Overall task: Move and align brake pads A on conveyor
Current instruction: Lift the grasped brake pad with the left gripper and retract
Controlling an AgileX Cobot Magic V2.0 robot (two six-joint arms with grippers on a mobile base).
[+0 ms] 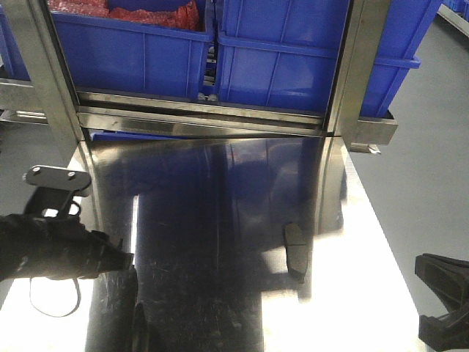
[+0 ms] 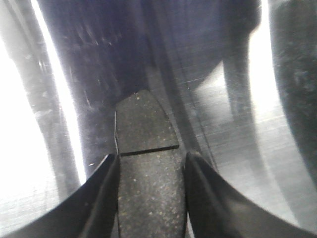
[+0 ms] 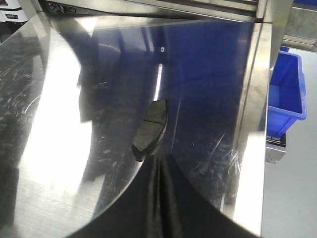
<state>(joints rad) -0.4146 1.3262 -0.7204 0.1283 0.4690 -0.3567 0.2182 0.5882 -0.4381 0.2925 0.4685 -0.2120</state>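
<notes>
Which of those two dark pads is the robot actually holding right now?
The brake pad pinched in the left gripper, seen by its wrist camera. The other brake pad lies free on the steel tabletop, touched by nothing.

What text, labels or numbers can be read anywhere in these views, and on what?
None legible.
White label, top-left corner of the right wrist view: dark print, too blurred to read.
Dark strip beside it: pale marks, too blurred to read.
Free brake pad: no markings show.
Left-wrist brake pad: no markings show.
Blue bins: no print shows.
</notes>
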